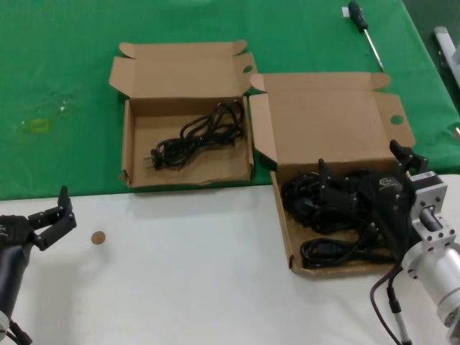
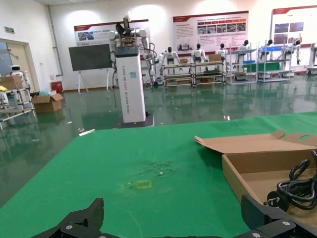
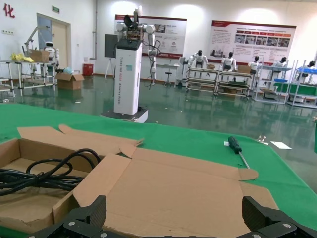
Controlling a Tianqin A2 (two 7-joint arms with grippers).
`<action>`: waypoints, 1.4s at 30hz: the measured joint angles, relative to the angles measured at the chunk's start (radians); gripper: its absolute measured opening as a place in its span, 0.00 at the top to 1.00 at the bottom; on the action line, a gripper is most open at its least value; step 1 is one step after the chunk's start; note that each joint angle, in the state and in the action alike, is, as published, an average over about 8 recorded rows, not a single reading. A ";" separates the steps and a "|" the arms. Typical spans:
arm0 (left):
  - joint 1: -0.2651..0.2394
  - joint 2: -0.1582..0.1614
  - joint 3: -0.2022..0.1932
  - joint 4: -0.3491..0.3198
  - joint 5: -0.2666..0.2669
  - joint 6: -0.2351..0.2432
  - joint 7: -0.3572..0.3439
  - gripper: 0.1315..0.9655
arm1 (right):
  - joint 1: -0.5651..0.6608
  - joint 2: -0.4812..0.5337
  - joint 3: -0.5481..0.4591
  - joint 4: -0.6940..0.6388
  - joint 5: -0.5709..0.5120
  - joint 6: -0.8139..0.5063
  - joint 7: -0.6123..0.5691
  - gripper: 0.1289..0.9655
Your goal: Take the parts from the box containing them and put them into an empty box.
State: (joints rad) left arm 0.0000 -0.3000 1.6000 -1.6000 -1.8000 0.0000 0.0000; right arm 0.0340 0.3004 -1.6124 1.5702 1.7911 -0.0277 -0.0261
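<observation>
Right hand (image 1: 363, 188) hovers above the wider brown box (image 1: 284, 215) at 4 o'clock, fingers spread wide above the tangled black power cords (image 1: 309, 198), gripping none that can be seen. Left hand (image 1: 52, 215) waits at 8 o'clock above the white desk (image 1: 180, 273), also spread wide. One cord (image 1: 198, 136) lies in the narrower box (image 1: 129, 154) at 11 o'clock. A screwdriver (image 1: 365, 32) rests at 1 o'clock on green cloth (image 1: 57, 86); a small brown disc (image 1: 98, 237) sits beside the left hand.

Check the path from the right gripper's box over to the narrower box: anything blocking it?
Only cardboard: the wider box and narrower box meet wall to wall, with a lid side flap standing there. Right gripper sits over the cords.
</observation>
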 joint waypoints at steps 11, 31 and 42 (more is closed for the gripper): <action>0.000 0.000 0.000 0.000 0.000 0.000 0.000 0.00 | 0.000 0.000 0.000 0.000 0.000 0.000 0.000 0.00; 0.000 0.000 0.000 0.000 0.000 0.000 0.000 0.00 | 0.000 0.000 0.000 0.000 0.000 0.000 0.000 0.00; 0.000 0.000 0.000 0.000 0.000 0.000 0.000 0.00 | 0.000 0.000 0.000 0.000 0.000 0.000 0.000 0.00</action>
State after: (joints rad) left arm 0.0000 -0.3000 1.6000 -1.6000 -1.8000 0.0000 0.0000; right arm 0.0340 0.3004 -1.6124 1.5702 1.7911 -0.0277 -0.0261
